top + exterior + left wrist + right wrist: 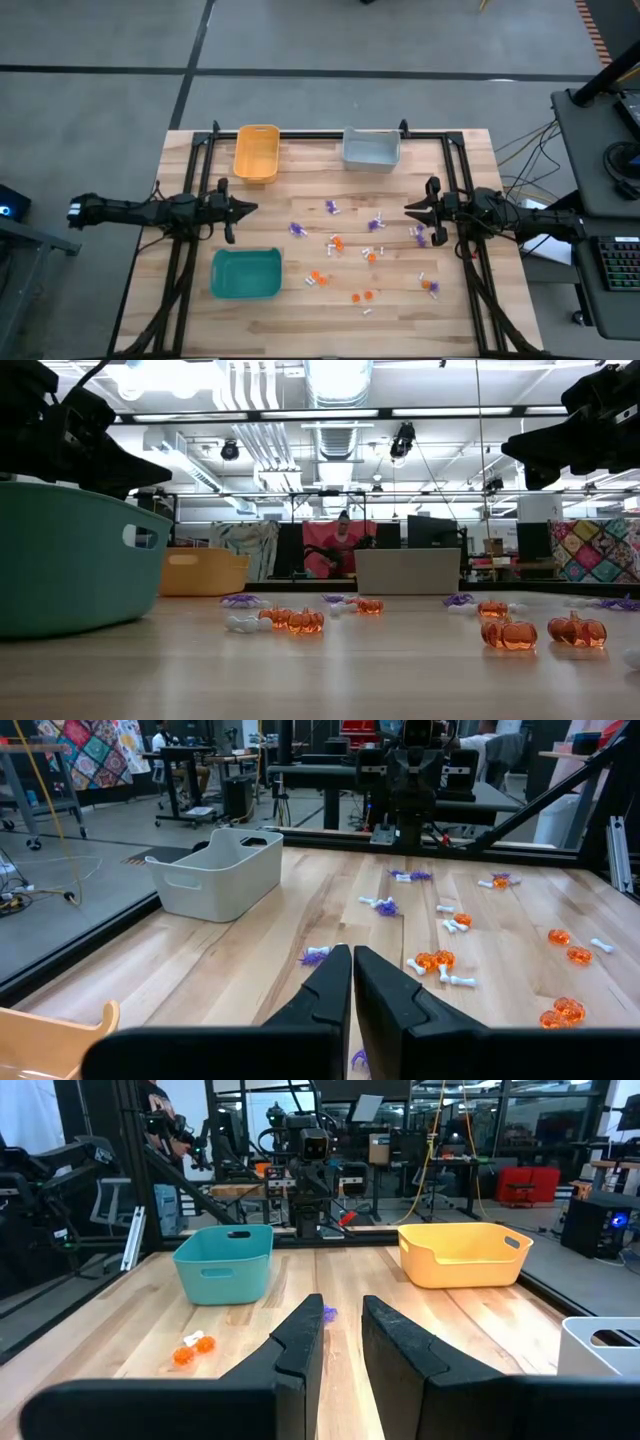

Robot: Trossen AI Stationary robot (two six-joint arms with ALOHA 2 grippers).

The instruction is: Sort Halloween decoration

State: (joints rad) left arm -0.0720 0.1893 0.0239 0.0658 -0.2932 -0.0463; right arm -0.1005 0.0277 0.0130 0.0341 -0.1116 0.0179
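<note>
The Halloween decoration lies loose on the wooden table between the two arms. It is purple spiky pieces (330, 207), orange pumpkins (318, 278) and small white pieces (367, 312), each resting on the tabletop. The low view shows the pumpkins (509, 634) close up. My left gripper (245, 208) hovers level at the table's left, shut and empty (352, 952). Opposite it, at the table's right, my right gripper (410, 208) also hovers level. It has a narrow empty gap between its fingers (343, 1302). Both point toward the trinkets from above table height.
An orange-yellow bin (256, 152) and a grey bin (371, 148) stand at the far edge, and a teal bin (246, 273) stands near left. Black frame rails (300, 136) run along the far edge and the sides. A person (340, 545) sits in the room beyond the table.
</note>
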